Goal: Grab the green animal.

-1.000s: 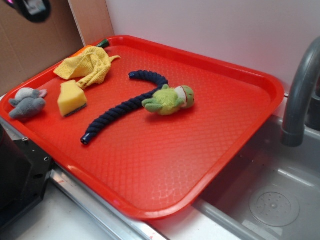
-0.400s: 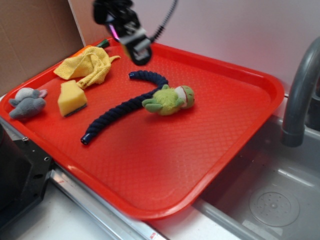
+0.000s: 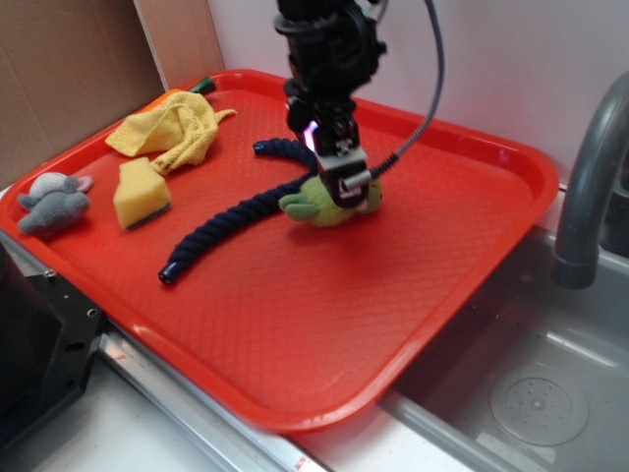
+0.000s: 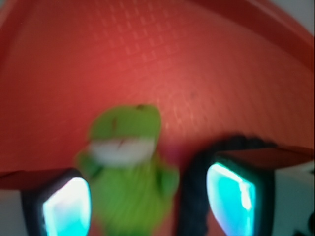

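The green animal, a fuzzy lime-green plush frog with a whitish face patch, lies on the red tray near its middle. My gripper has come down right over it and hides part of it. In the blurred wrist view the frog lies between my two fingers, closer to the left pad than to the right pad. The gripper is open, its jaws standing wide on either side of the toy.
A dark blue rope curves just left of the frog and shows by the right finger in the wrist view. A yellow sponge, yellow cloth and grey plush mouse lie at the tray's left. A faucet and sink stand right.
My gripper has swept in from the upper left and dropped down onto the green animal. The frog and the other things have not moved.
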Controlling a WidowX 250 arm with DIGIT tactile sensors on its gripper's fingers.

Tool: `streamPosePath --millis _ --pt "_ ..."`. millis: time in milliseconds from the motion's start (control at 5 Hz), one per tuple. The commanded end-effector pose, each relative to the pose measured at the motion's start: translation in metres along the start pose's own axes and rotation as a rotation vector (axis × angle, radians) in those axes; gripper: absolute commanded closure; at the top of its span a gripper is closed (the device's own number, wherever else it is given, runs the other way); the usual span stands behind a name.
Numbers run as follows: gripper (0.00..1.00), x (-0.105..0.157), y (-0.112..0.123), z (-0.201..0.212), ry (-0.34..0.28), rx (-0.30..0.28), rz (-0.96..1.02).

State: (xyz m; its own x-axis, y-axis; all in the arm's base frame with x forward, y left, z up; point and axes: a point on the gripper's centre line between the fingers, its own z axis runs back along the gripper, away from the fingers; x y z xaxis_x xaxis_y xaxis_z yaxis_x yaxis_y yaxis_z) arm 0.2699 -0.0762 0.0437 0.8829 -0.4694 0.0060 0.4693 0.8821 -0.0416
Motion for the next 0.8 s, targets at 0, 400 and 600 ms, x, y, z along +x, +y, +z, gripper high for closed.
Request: streamPosePath --millis 0,400,600 --pt "0.00 -0.001 -0.008 -0.025 0.023 -0.017 -0.086" --pt "1.00 -0.006 -0.012 -0.002 0.000 0.024 -0.118" --pt "1.00 -0.017 -0.008 0.043 -0.003 0.028 -0.128"
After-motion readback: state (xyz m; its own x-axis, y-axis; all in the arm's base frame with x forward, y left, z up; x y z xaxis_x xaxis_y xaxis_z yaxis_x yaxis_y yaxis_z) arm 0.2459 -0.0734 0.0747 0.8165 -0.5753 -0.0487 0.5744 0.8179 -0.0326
